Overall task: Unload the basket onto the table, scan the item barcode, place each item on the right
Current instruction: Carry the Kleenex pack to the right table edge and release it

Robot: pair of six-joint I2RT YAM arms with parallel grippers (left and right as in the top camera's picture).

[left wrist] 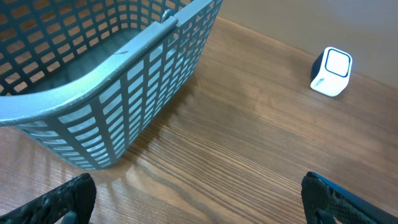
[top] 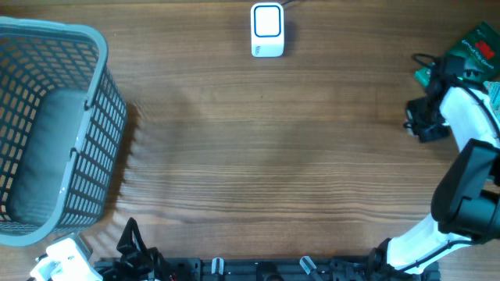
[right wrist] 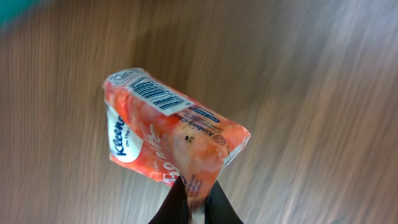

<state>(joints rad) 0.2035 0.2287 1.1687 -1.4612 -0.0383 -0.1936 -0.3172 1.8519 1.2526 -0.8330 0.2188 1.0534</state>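
Observation:
The item is an orange Kleenex tissue pack (right wrist: 171, 134), seen in the right wrist view hanging above the wooden table with its barcode (right wrist: 155, 94) on the upper face. My right gripper (right wrist: 198, 190) is shut on the pack's lower edge. In the overhead view this gripper (top: 424, 123) hovers at the table's right side, and the pack is hidden under it. The white scanner (top: 267, 30) stands at the far middle of the table and also shows in the left wrist view, scanner (left wrist: 331, 70). My left gripper (left wrist: 199, 208) is open and empty near the front left.
A large grey plastic basket (top: 98, 117) fills the left side, its wall (left wrist: 149, 93) just ahead of the left gripper. Green packages (top: 476, 47) lie at the far right corner behind the right arm (top: 469, 117).

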